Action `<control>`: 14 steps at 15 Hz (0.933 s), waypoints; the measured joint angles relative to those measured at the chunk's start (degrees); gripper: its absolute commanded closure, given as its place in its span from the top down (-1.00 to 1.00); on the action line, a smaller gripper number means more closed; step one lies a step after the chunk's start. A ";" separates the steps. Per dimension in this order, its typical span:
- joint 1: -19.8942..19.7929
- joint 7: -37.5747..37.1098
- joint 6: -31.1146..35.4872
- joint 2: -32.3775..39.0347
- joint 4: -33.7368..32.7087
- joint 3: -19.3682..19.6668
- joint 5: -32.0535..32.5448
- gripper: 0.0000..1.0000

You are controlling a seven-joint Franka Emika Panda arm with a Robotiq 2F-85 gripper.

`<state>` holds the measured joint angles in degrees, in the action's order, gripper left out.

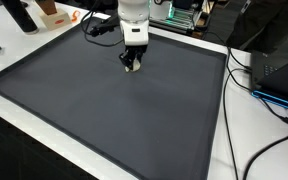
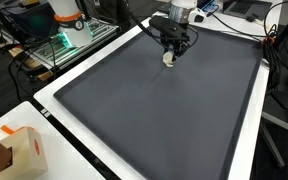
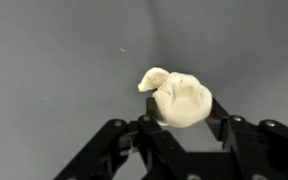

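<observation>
**Surface.** A white worktop (image 1: 226,130) carries a large dark grey mat (image 1: 114,110) that covers nearly all of it. Both exterior views show the mat's surface as plain and unmarked.

**Gripper.** The gripper (image 3: 182,122) hangs low over the far part of the mat. Its black fingers (image 3: 222,125) are closed against the sides of a cream lump (image 3: 179,98). The lump is soft-looking and folded, and most of it bulges beyond the fingertips. In the exterior views it shows as a pale spot at the gripper tip (image 1: 134,66), (image 2: 169,58), at or just above the mat. I cannot tell whether it touches the mat.

**Surroundings.** Cables (image 1: 252,75) trail along one edge of the worktop. A cardboard box (image 2: 24,150) with orange print sits beyond a corner, and a green-lit rack (image 2: 62,42) stands behind.

**Risk.** In my judgement the hold is shallow. The fingers pinch only the base of a yielding thing, so it could squeeze out or sag free. The nearby cables could snag the arm on a wide swing.

**Markings.** No brand, label or writing is legible, and the print on the box is too small to read.
</observation>
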<state>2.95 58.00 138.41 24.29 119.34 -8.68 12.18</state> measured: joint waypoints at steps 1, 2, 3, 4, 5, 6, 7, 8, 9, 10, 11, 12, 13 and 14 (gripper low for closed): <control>-0.01 0.40 0.14 0.00 0.00 0.00 0.00 -0.70; -0.01 0.71 0.25 -0.01 -0.01 0.00 0.00 -0.86; -0.01 0.96 0.32 -0.03 -0.01 -0.01 0.00 -0.95; -0.01 1.19 0.34 -0.06 -0.03 -0.01 0.00 -0.98; -0.01 1.49 0.36 -0.08 -0.04 -0.02 0.00 -0.92; -0.01 1.79 0.36 -0.09 -0.04 -0.02 0.00 -0.97; -0.01 2.02 0.37 -0.09 -0.06 -0.02 0.00 -0.94; -0.01 2.21 0.37 -0.09 -0.06 -0.02 0.00 -0.95; -0.01 2.43 0.38 -0.09 -0.07 -0.02 0.00 -0.93; -0.01 2.70 0.38 -0.09 -0.07 -0.02 0.00 -0.93; -0.01 2.90 0.38 -0.09 -0.07 -0.02 0.00 -0.93; -0.01 3.04 0.38 -0.09 -0.07 -0.02 0.00 -0.93; -0.01 3.15 0.38 -0.09 -0.07 -0.02 0.00 -0.93; -0.01 3.23 0.38 -0.08 -0.07 -0.02 0.00 -0.93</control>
<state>2.94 61.23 138.78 24.20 119.27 -8.71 12.18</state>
